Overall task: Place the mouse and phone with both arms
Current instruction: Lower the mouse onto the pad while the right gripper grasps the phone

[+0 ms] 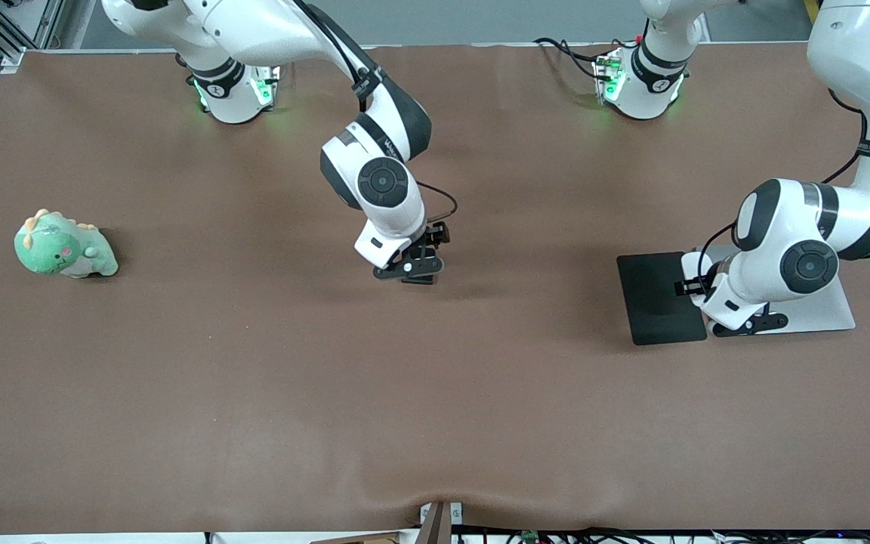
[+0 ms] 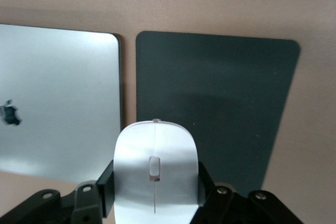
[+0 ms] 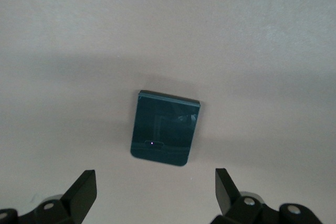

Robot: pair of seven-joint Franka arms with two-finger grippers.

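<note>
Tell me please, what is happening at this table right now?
The left gripper is shut on the white mouse and holds it over the black mouse pad, beside a silver laptop. The right gripper hangs open over the black phone, which lies on the table mid-table. A green plush toy sits untouched toward the right arm's end.

A high front camera faces both arms across the table [image 1: 254, 393]; each wrist camera looks closely down past its jaws onto it.
</note>
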